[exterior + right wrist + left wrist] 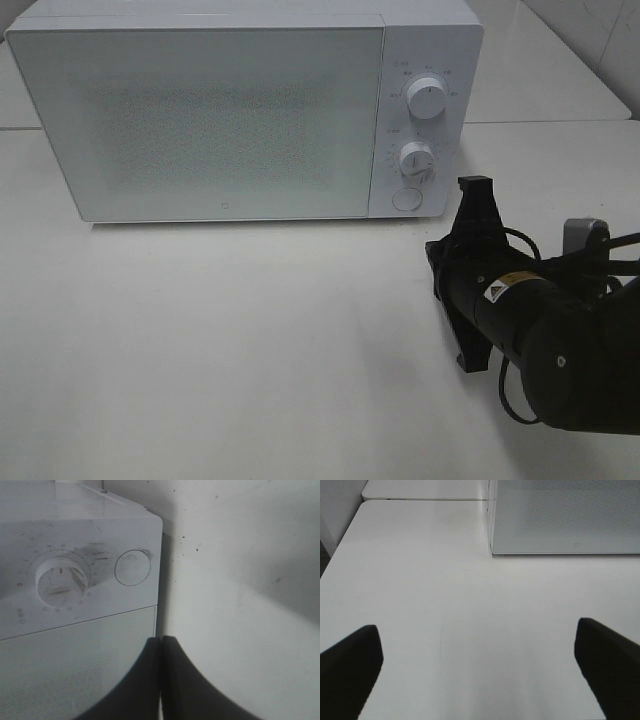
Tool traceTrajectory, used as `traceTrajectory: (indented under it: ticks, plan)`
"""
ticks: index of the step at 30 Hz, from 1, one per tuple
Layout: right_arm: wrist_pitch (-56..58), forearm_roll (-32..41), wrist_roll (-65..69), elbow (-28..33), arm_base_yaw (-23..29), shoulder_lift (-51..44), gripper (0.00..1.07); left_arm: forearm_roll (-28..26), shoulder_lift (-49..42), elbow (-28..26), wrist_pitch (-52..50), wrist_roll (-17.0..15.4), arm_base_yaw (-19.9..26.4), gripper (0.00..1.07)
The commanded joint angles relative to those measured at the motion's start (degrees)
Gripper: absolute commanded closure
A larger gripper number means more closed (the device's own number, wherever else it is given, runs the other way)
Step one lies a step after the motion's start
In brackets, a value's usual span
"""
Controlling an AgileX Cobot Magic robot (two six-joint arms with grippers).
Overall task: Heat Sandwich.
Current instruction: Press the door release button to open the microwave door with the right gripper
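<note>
Nearest, the right gripper [476, 184] has its 2 fingers pressed together with nothing between them. Its black arm lies low over the white table [250, 350] and points toward the microwave's control panel. The left gripper [480, 667] stands wide apart over bare tabletop, holding nothing, with the oven's front corner ahead of it.

I judge the step in hand to be opening the oven. The closed fingertip sits near the round button [406, 199] below the 2 dials, apart from it. The next move calls for a short, straight push onto that button, kept clear of the lower dial [416, 160] just above it.

The microwave [250, 15] has its door [200, 120] shut. The sandwich appears in no view, so I cannot tell whether it sits inside.

Room is generous, with open table in front for the door's swing and bare surface to the right of the cabinet. The left wrist view shows the table's side edge well apart from that gripper. Beyond the oven, a seam meets another tabletop.
</note>
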Motion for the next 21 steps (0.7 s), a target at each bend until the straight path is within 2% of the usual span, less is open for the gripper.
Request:
traceTrajectory:
  ticks: [1, 3, 7, 21]
  plan:
    - [0.1, -1.5, 0.4, -1.3, -0.7, 0.9, 1.07, -0.1, -1.5, 0.2, 0.1, 0.0, 0.0, 0.05]
    - [0.1, -4.6, 0.5, -2.8, -2.5, 2.1, 1.07, -0.1, -1.5, 0.2, 0.1, 0.0, 0.0, 0.05]
    - [0.2, -6.4, 1.4, -5.2, -4.2, 3.7, 1.07, -0.1, -1.5, 0.2, 0.1, 0.0, 0.0, 0.05]
    - [2.2, -9.9, 3.0, -13.2, -10.1, 10.0, 1.07, -0.1, -1.5, 0.2, 0.1, 0.0, 0.0, 0.05]
